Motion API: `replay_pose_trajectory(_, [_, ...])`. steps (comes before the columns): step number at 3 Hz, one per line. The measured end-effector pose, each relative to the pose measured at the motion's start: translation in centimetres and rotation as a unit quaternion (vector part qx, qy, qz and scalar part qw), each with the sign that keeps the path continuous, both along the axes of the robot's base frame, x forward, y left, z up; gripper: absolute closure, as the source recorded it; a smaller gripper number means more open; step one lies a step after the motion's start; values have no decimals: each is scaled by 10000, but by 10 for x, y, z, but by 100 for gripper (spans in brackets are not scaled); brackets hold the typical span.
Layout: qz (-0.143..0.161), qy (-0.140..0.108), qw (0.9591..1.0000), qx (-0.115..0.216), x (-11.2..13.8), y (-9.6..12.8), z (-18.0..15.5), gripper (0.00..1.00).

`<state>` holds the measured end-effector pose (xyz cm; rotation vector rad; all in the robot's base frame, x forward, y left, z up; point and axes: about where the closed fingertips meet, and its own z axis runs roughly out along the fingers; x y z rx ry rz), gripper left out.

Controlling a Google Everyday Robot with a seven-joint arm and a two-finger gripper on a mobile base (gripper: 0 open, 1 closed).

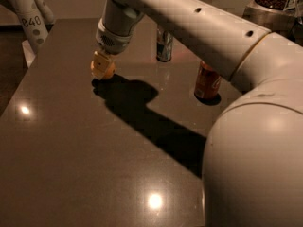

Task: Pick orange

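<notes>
While my arm [189, 18] reaches in from the right, my gripper [100, 65] is low over the far-left part of the dark table [71, 150], right at the orange [107, 72]. The orange rests on the tabletop, partly hidden by the gripper's pale tip, seemingly touching it. Jaw state: cannot tell whether apart or clamped on the fruit. A dark can [164, 45] stands upright behind, to the gripper's right. An orange-red soda can [207, 82] stands upright further right, well apart from the orange. My arm's shadow [142, 112] lies on the table beside the orange.
</notes>
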<state>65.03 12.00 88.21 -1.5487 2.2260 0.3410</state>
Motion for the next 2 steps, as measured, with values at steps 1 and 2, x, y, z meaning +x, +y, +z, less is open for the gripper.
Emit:
replay_pose_trajectory(1, [115, -161, 9995, 234, -9, -21, 31, 95])
replay_pose_trajectory(2, [310, -378, 9978, 447, -21, -41, 65, 100])
